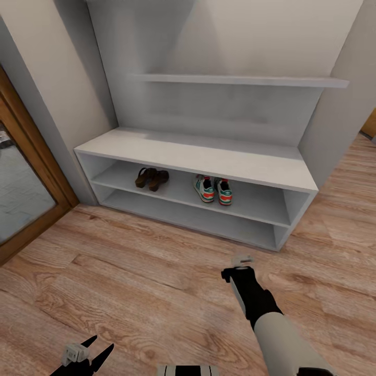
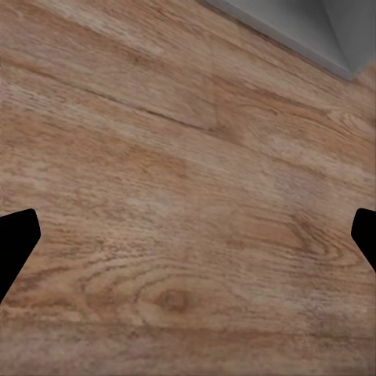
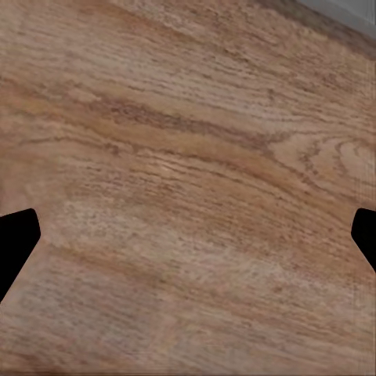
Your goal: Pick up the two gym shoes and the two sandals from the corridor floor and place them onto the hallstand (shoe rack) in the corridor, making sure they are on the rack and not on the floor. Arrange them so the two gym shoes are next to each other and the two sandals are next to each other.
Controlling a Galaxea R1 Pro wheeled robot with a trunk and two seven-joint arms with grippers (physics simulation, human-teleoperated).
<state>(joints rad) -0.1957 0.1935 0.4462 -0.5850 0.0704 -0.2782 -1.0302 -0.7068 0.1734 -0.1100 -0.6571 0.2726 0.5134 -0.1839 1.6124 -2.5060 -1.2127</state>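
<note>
Nearest the camera in the head view, the left gripper [image 1: 96,349] hung low over the wood floor [image 1: 146,282], its two dark fingers spread apart with nothing between them. In the left wrist view the fingertips [image 2: 16,243] sat at opposite edges with bare planks between, and a grey corner of the shoe rack [image 2: 313,35] showed beyond. The right gripper [image 1: 241,265] reached further forward over the floor, pointing toward the rack; in the right wrist view its fingertips [image 3: 16,239] were likewise wide apart over bare wood. Beyond, the light-grey shoe rack stood against the wall. On its upper open shelf [image 1: 256,201], the two brown sandals [image 1: 151,178] lay side by side toward the left, and the two white gym shoes [image 1: 214,189] lay side by side near the middle, well apart from the sandals. A higher shelf [image 1: 240,80] ran across the back panel above the bench surface [image 1: 209,156].
</note>
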